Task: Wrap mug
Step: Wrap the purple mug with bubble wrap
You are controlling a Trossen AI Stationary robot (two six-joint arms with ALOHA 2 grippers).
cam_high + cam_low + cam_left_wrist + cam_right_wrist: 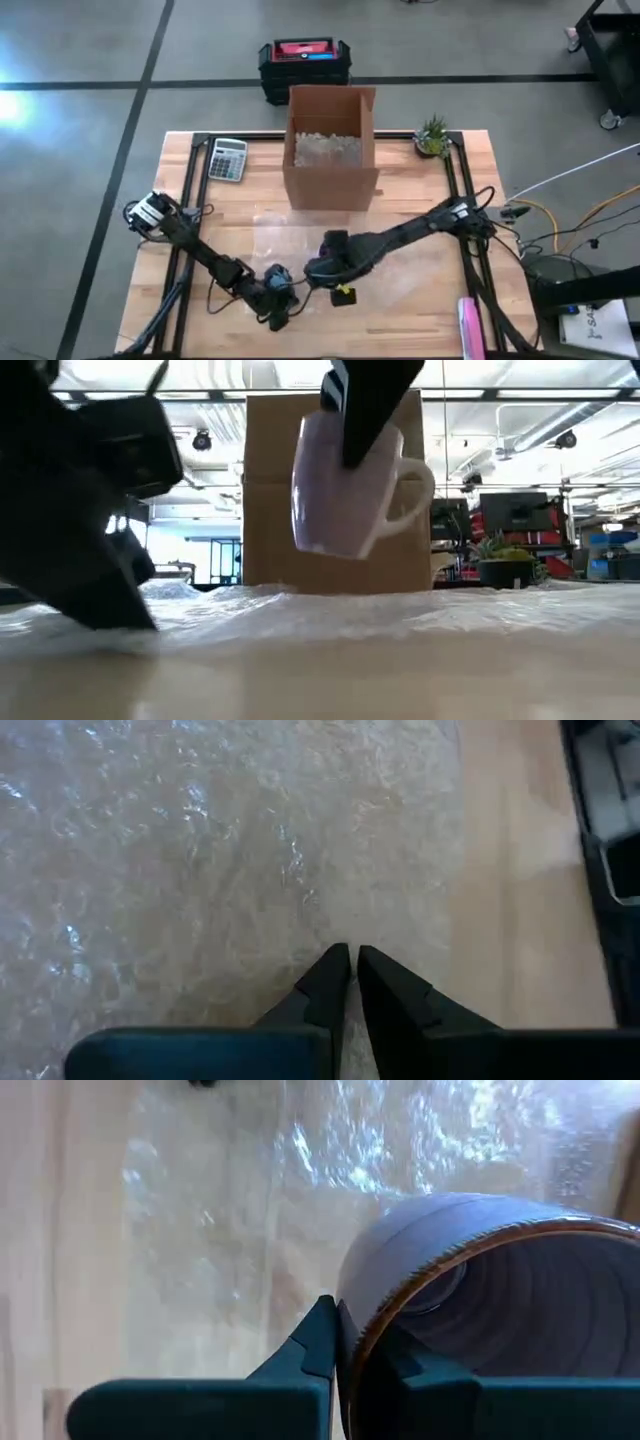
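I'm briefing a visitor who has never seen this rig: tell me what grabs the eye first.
The pale mug hangs tilted in the air above the bubble wrap, pinched at its rim by the right tool. Behind it stands an open cardboard box at the table's far middle. The left tool, shut, rests at the wrap's near edge.

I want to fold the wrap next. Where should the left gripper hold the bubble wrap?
Grip the bubble wrap at its near edge, beside the left gripper, coming in low from the table's front. The sheet lies flat, and the mug hangs above its middle.
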